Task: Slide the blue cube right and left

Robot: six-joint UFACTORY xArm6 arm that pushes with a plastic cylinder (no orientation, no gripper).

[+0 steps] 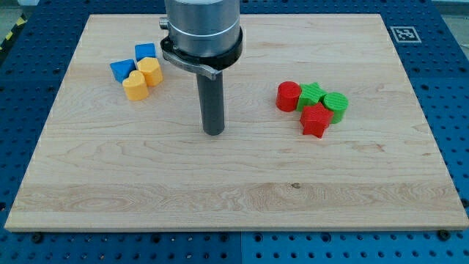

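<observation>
No legible text; board's [410, 183] marker [401, 34] unreadable

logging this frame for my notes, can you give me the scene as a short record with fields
surface: wooden board on a blue perforated table
my tip: near the board's middle, touching no block
left cluster: blue cube, blue block, yellow block, yellow block, packed close together at the view's upper left
right cluster: red cylinder, green star block, green cylinder, red block, bunched together
tip to blue cube: cube lies up and to the view's left of the tip, apart
marker: printed tag at the board's top right corner
</observation>
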